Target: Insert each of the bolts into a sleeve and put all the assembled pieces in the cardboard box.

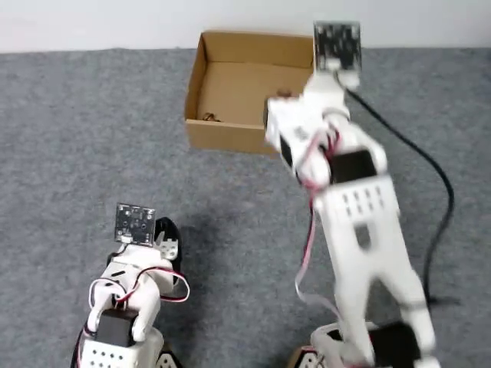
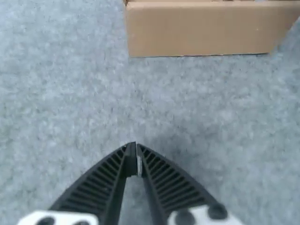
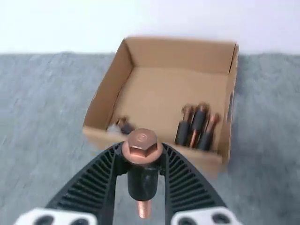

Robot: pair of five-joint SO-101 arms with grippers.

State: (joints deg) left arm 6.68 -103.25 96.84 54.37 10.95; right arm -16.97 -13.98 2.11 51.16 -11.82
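Right gripper (image 3: 140, 157) around sleeved bolt (image 3: 142, 180), just before cardboard box (image 3: 180, 55) rim

Right arm (image 1: 357, 203) hides cardboard box (image 1: 230, 84) near corner.

The high view looks down from above the arms; the left wrist view sits low over the carpet (image 2: 56, 93), past its gripper (image 2: 132, 157), facing the outer wall of the cardboard box (image 2: 197, 33); the right wrist view, higher, looks past its gripper (image 3: 141, 164) and clamped bolt (image 3: 142, 149) into that box; all three share it.
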